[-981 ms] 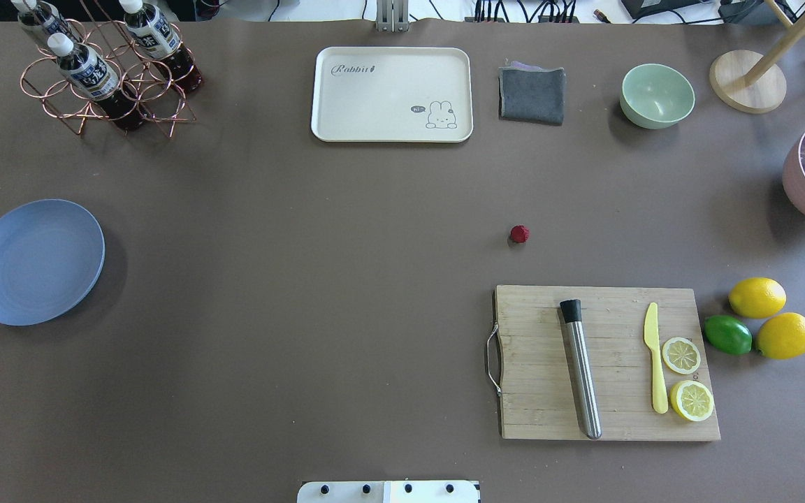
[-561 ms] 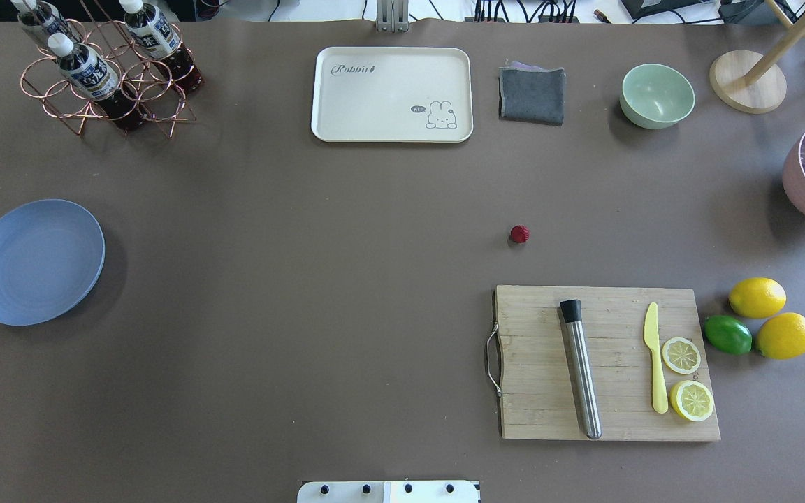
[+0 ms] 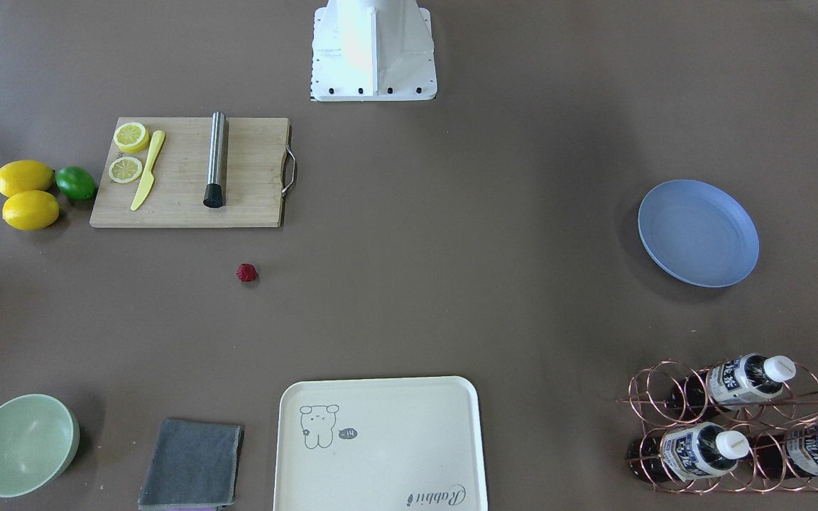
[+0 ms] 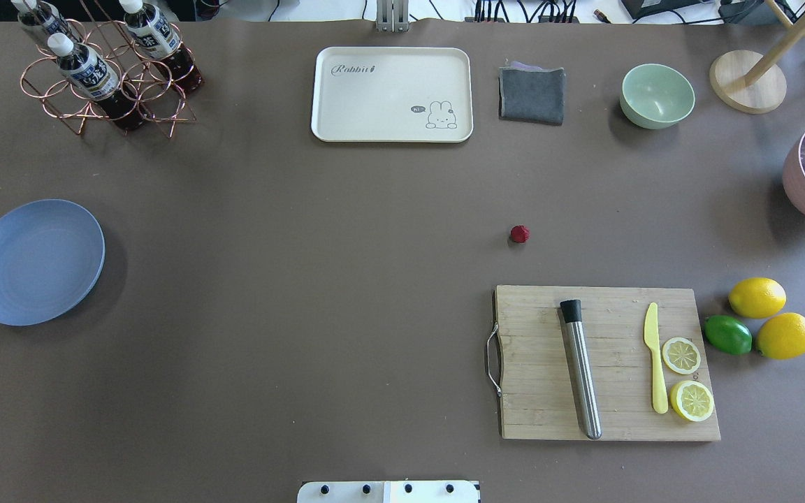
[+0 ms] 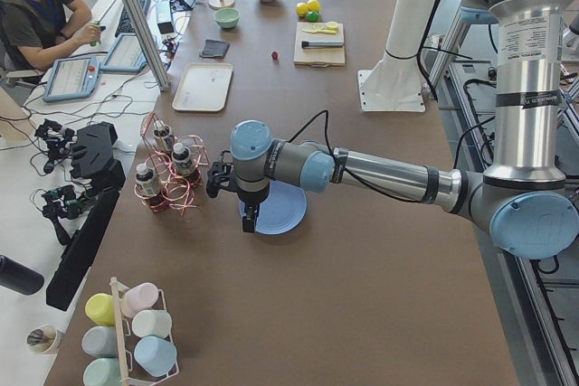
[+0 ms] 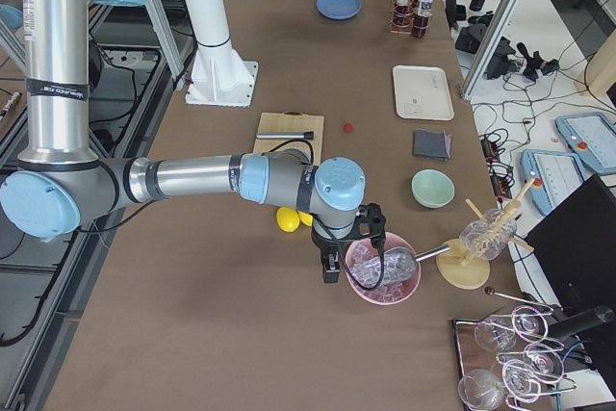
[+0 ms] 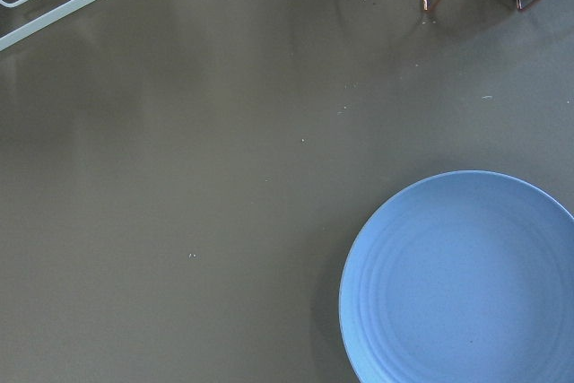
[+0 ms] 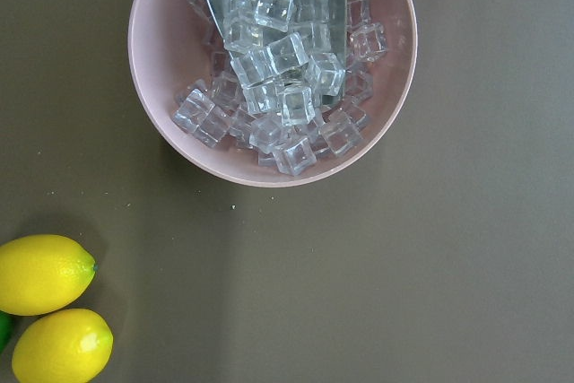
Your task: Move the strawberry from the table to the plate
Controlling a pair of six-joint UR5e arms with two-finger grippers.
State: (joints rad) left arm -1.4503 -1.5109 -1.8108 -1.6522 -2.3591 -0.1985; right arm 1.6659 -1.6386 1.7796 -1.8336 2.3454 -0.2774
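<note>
Lemons (image 4: 757,297): two whole beside one lime (image 4: 727,334), two cut halves (image 4: 681,355) on the cutting board (image 4: 535,363), and just beyond it the single strawberry (image 4: 520,234) on the table (image 4: 305,279), well apart from the one blue plate (image 4: 35,262). Farther off, a pink bowl (image 8: 148,69) holds ice cubes (image 8: 278,51), a cream tray (image 4: 392,94) reads "Rabbit", and three bottles (image 4: 88,73) sit in a copper rack (image 4: 105,87). Left gripper (image 5: 246,214) hangs by the plate, right gripper (image 6: 330,267) by the bowl; fingers apart or together, I cannot tell.

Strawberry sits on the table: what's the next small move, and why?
Probably swing the right gripper from by the pink ice bowl toward the strawberry, to hover above it. It lies alone on the table in the robot's right half, while the left gripper hangs by the plate.
</note>
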